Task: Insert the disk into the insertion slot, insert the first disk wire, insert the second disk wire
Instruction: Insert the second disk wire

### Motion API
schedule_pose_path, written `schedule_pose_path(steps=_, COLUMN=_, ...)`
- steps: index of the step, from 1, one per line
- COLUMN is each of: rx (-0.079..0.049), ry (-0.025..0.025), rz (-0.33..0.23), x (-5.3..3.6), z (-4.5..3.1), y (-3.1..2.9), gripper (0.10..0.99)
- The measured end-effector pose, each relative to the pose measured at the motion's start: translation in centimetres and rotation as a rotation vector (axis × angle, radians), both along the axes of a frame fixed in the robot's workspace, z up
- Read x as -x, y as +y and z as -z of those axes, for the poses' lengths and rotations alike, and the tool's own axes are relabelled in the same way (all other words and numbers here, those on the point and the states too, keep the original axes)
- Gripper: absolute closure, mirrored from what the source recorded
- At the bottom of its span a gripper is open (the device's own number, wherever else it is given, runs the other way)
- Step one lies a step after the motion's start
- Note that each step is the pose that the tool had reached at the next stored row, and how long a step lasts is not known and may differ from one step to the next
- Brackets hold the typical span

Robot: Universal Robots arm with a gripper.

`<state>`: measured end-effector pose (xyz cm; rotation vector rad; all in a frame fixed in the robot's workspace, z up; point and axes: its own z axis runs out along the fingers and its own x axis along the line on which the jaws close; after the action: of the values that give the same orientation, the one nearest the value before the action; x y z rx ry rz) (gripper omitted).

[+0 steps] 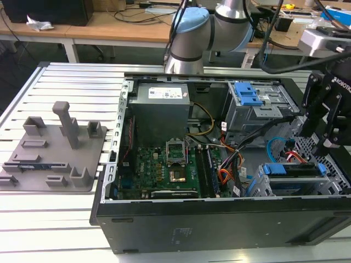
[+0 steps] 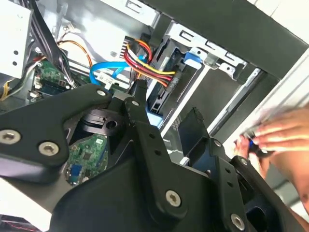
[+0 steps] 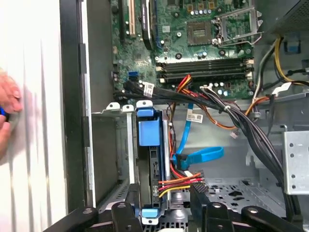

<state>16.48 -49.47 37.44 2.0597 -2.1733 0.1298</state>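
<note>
The disk, framed by its blue carrier, sits inside the insertion slot, a low grey cage at the case's front corner. In the exterior view the disk lies at the exterior view's lower right. The first disk wire, a red-orange bundle, ends at the disk's edge, and in the second wrist view its dark connector meets the drive. The second disk wire, light blue, loops beside it with its plug against the disk. My gripper hovers open just above the disk's wired end, one finger close to the red-orange bundle.
A person's hand rests on the white table just outside the case wall. The taller bay with a blue latch stands behind the cage. Black cable bundles cross above the disk. A grey fixture lies at the exterior view's left.
</note>
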Motion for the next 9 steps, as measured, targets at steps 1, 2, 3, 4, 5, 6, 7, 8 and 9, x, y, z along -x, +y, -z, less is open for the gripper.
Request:
schedule_pose_path(steps=1, rx=0.021, ry=0.0061, rz=0.0, x=0.0, z=-0.01, y=0.51, gripper=0.545)
schedule_pose_path(steps=2, rx=0.033, ry=0.0093, rz=0.0, x=0.0, z=0.0, y=0.83, gripper=0.545)
schedule_pose_path(steps=3, rx=0.049, ry=0.0115, rz=0.0, x=0.0, z=0.0, y=1.29, gripper=0.545)
schedule_pose_path(steps=4, rx=0.06, ry=0.0117, rz=0.0, x=0.0, z=0.0, y=1.72, gripper=0.545)
schedule_pose_path(steps=5, rx=0.066, ry=0.0117, rz=0.0, x=0.06, z=0.01, y=2.07, gripper=0.545)
schedule_pose_path(steps=6, rx=0.072, ry=0.0116, rz=0.0, x=0.18, z=0.04, y=2.32, gripper=0.545)
schedule_pose_path(steps=7, rx=0.077, ry=0.0113, rz=0.0, x=0.31, z=0.07, y=2.53, gripper=0.545)
schedule_pose_path(steps=8, rx=0.086, ry=0.0099, rz=-0.002, x=0.67, z=0.22, y=2.8, gripper=0.545)
schedule_pose_path(steps=9, rx=0.086, ry=0.0098, rz=-0.004, x=0.8, z=0.31, y=2.8, gripper=0.545)
